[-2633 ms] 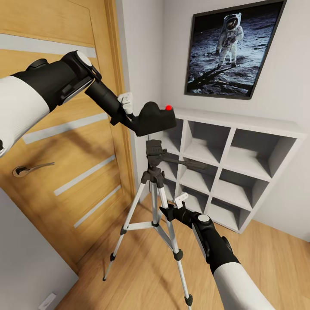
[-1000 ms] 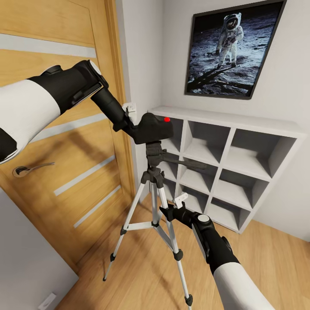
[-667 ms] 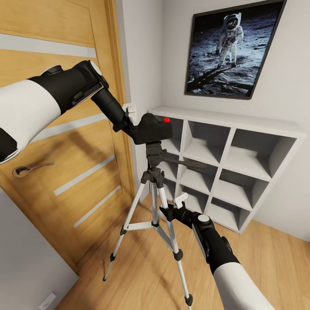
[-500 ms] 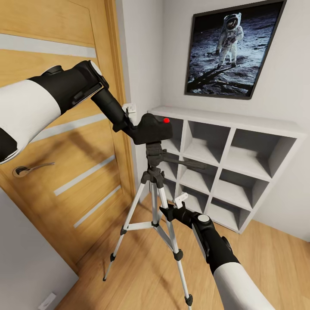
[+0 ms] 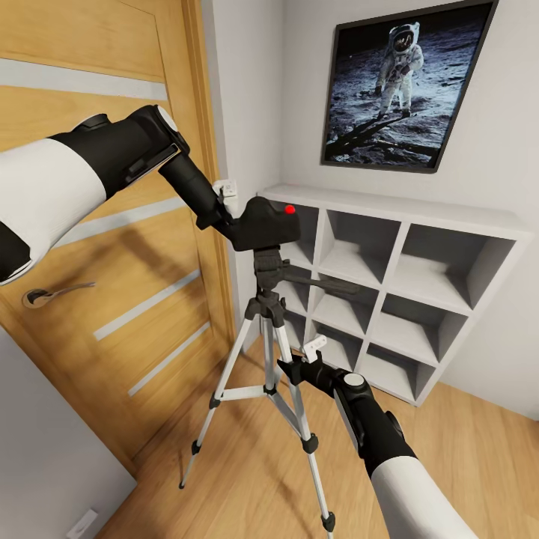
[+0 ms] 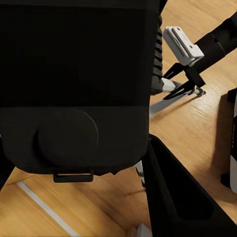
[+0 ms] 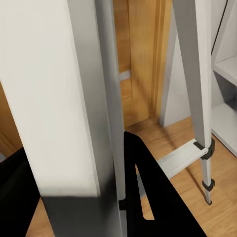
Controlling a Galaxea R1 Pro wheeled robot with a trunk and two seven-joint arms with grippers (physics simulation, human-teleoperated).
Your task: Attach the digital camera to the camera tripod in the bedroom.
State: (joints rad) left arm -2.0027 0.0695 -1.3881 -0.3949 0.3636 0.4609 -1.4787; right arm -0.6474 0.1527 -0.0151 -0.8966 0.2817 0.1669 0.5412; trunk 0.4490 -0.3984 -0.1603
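Pale grey walls and a wood plank floor (image 5: pixel 239 479) surround the camera tripod (image 5: pixel 268 329). On its head sits the digital camera (image 5: pixel 266 222), clamped by the left gripper (image 5: pixel 224 213). The right gripper (image 5: pixel 303 365) grips a silver tripod leg (image 7: pixel 74 113) lower down.

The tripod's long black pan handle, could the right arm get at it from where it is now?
Probably yes. The right claw sits by a silver leg of the tripod, and the black pan handle juts out just above it with nothing between.
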